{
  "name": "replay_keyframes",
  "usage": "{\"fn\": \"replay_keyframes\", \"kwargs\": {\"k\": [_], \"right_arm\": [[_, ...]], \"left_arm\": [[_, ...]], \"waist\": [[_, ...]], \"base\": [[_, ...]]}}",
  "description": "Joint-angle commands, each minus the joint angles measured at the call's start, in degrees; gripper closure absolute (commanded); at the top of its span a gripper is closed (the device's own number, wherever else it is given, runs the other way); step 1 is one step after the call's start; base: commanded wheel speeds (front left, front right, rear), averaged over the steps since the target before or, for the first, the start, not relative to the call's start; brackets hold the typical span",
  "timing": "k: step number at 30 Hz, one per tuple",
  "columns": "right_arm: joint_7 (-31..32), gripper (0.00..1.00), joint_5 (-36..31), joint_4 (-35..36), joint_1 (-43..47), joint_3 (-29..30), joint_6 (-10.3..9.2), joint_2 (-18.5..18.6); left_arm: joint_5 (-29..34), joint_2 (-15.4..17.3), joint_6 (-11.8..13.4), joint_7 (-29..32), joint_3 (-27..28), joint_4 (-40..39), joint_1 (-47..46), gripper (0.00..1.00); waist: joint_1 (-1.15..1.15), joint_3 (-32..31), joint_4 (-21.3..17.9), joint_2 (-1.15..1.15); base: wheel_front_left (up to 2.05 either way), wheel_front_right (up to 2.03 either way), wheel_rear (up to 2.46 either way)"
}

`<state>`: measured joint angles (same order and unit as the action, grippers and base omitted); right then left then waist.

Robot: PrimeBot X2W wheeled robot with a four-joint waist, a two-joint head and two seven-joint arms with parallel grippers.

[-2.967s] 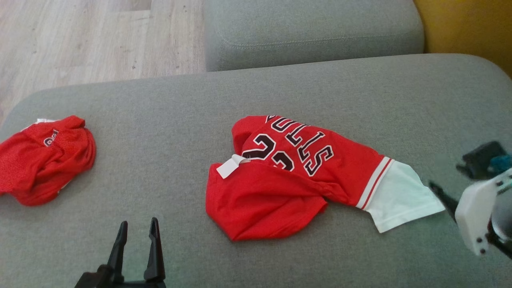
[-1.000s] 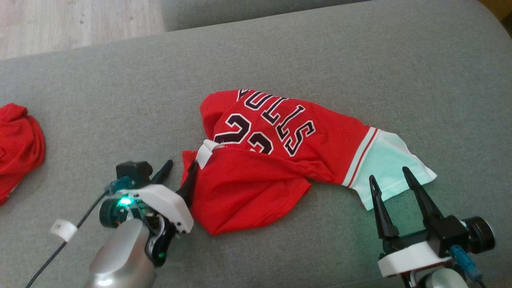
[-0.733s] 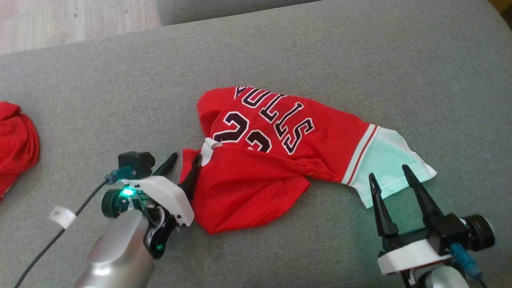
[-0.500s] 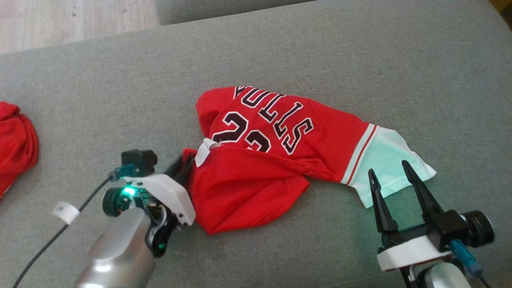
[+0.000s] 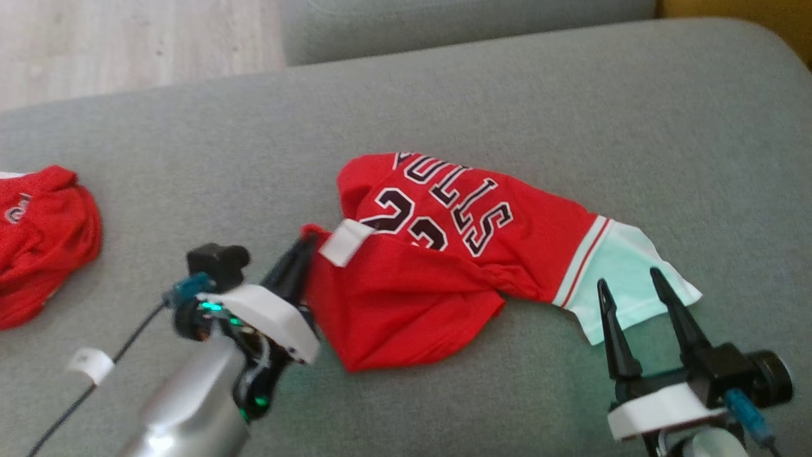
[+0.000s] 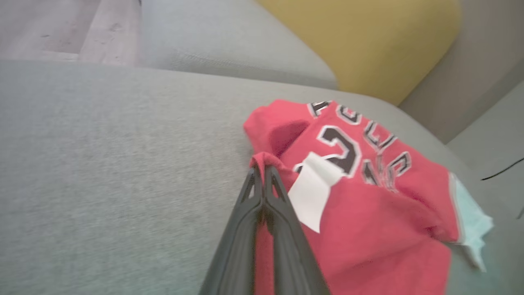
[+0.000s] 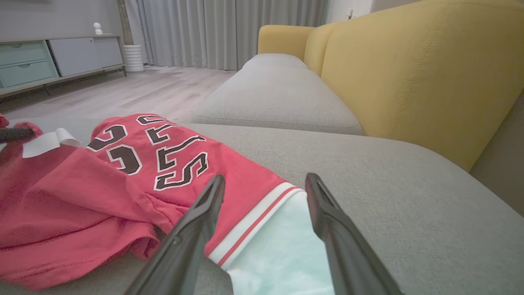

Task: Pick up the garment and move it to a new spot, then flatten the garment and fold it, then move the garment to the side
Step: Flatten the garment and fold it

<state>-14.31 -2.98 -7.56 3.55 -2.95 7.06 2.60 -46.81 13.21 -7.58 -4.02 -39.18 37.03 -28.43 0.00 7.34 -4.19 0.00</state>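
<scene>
1. Currently, the silver forearm [image 5: 190,393] of the left arm rises from the lower left of the head view, angled toward the left edge of the red mesh jersey with black-and-white lettering [image 5: 444,279].
2. At lower right, the right arm sits low, fingers pointing toward the jersey's pale white sleeve [image 5: 625,254].
3. Crumpled, the jersey lies mid-way across the grey fabric sofa cushion [image 5: 507,101]; a second red garment [image 5: 44,241] lies well apart at the left.
4. On the left gripper [image 5: 307,244], the fingers are pressed together, pinching the jersey's raised corner beside the white tag [image 5: 344,242].
5. On the right gripper [image 5: 627,279], the fingers are spread wide and hold nothing; the tips stand at the sleeve's near edge, contact undeterminable.
</scene>
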Motion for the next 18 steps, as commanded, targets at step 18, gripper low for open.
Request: {"fn": "replay_keyframes", "kwargs": {"k": [18], "right_arm": [[-0.69, 0.0, 1.03, 1.09, 3.02, -1.05, 0.43, 0.28]], "left_arm": [[-13.94, 19.92, 0.29, 11.39, -15.38, -37.91, 25.59, 1.0]], "waist": [[0.0, -4.75, 4.02, 0.0]], "base": [[0.0, 0.0, 0.0]]}}
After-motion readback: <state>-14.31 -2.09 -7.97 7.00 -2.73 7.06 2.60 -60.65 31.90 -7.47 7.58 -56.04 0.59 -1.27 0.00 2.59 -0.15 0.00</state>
